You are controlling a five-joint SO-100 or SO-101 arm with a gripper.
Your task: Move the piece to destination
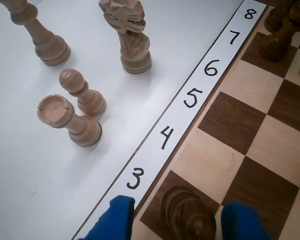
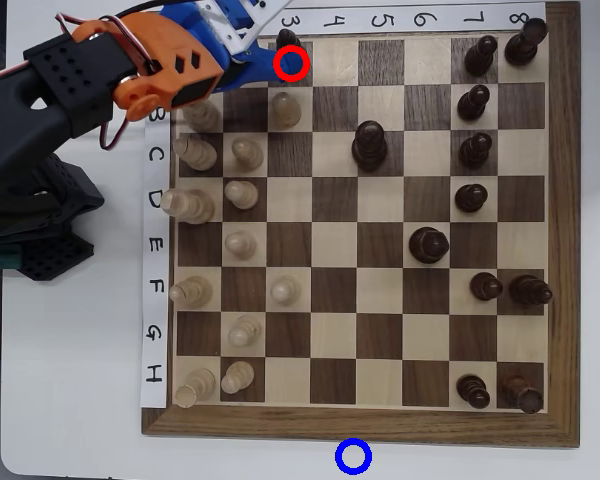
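Note:
The piece (image 1: 187, 212), a dark-brown bishop with a small knob on top, stands on a dark square at the board's edge beside the printed 3. In the overhead view the piece (image 2: 292, 64) sits inside a red ring at the board's top row. My gripper (image 1: 180, 220) straddles it, one blue finger (image 1: 115, 220) to its left and the other to its right, open with small gaps to the bishop. Seen from overhead, the gripper (image 2: 280, 60) reaches in from the top left. The destination (image 2: 353, 456), a blue ring, lies on the white table below the board's bottom edge.
Off the board in the wrist view stand a pale rook (image 1: 70, 120), a pale pawn (image 1: 82, 92) and a pale knight (image 1: 127, 35). Dark pieces (image 1: 285, 30) crowd the far corner. From overhead, pale pieces (image 2: 195, 205) fill the chessboard's (image 2: 380, 265) left columns and dark pieces (image 2: 475, 150) its right.

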